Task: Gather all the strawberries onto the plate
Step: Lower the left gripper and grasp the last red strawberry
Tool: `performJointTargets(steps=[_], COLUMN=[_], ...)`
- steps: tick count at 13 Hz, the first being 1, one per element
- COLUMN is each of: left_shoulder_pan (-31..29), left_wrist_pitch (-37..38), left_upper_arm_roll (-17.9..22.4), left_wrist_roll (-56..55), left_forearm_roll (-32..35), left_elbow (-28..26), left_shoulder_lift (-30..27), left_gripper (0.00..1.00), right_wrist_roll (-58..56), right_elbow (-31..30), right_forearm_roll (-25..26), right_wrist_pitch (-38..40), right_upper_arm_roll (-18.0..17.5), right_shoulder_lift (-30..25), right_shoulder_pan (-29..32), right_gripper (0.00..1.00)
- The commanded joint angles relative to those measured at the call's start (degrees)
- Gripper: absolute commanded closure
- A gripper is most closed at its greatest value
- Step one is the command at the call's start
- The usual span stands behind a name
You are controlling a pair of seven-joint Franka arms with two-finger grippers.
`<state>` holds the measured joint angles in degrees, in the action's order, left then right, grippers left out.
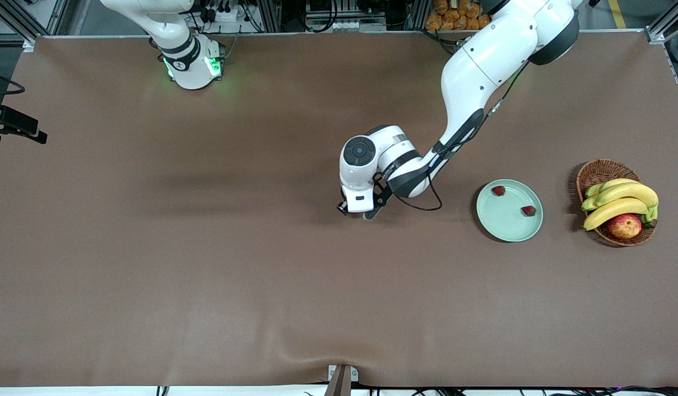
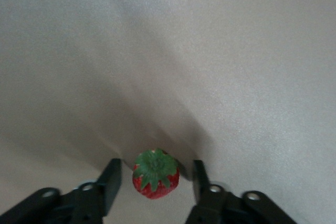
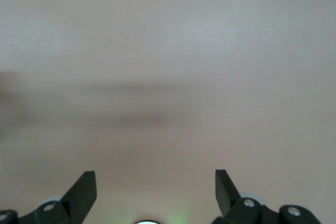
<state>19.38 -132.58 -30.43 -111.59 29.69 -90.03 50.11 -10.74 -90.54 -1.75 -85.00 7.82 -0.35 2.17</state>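
Third strawberry (image 2: 155, 174) hidden in front view.

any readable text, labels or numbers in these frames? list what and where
None readable.
Right arm's base: a small dark mark, too small to read.
Plate, strawberries, basket and table cover: no print visible.

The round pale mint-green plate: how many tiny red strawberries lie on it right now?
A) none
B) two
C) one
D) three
B: the round pale mint-green plate holds two tiny red strawberries; the third strawberry sits on the table between the left gripper fingers.
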Motion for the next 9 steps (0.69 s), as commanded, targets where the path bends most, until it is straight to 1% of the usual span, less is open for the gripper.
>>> performJointTargets(steps=[1, 3, 4, 7, 8, 9], left_shoulder_pan=[0.31, -0.22, -1.09, -4.78, -6.36, -7.85], left_wrist_pitch=[-0.31, -0.13, 0.57, 5.39, 7.67, 11.52], left_upper_arm_roll=[0.19, 0.19, 0.11, -0.24, -0.42, -0.86], left_wrist_roll=[-0.47, -0.56, -0.47, 1.89, 4.16, 8.62], left_forearm_roll=[1.24, 1.25, 1.25, 1.25, 1.16, 1.16], left_elbow=[0.91, 0.99, 0.99, 0.73, 0.38, -1.10], left_shoulder_lift=[0.52, -0.62, -2.36, -7.38, -9.05, -10.98], left_gripper=[0.99, 1.00, 1.00, 1.00, 1.00, 1.00], right_wrist_roll=[0.89, 3.26, 3.27, 3.36, 3.36, 3.36], right_elbow=[0.63, 1.24, 1.33, 1.33, 1.51, 1.60], right_forearm_roll=[0.35, 0.26, 0.26, 0.44, 0.44, 0.44], right_wrist_pitch=[0.71, 0.89, 0.80, 0.71, 0.71, 0.71], right_upper_arm_roll=[-0.70, -0.96, -1.13, -0.96, -0.96, -0.96], right_shoulder_lift=[-0.44, -0.44, -0.35, -0.35, -0.35, -0.35], right_shoulder_pan=[0.21, 0.21, 0.12, -0.32, -0.32, -0.41], right_gripper=[0.00, 0.00, 0.00, 0.00, 0.00, 0.00])
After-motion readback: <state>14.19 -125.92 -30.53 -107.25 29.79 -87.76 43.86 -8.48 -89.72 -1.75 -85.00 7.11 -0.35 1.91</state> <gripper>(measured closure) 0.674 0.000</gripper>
